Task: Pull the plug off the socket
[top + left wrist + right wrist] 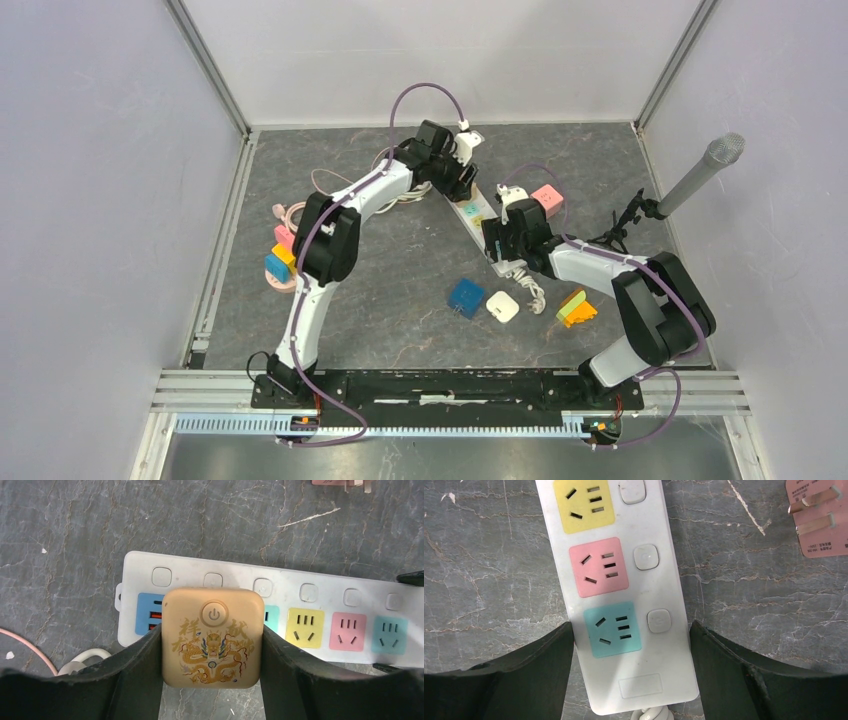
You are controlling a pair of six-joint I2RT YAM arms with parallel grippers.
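Though in hand (pixel 212 652), plug (pixel 212 630) over strip (pixel 320 591).

The left arm (pixel 312 300) and right arm (pixel 585 262) share white rounded links, bulky black joint housings and a thin purple cable (pixel 425 88) looping along each; their fingers (pixel 135 680) are broad, matt black, lightly scuffed

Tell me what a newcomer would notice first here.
The gold dragon-printed plug stands out, sitting over the blue end of the white power strip and clamped in the left pincer. The right pincer grips the strip's cable end, on either side of the teal socket.
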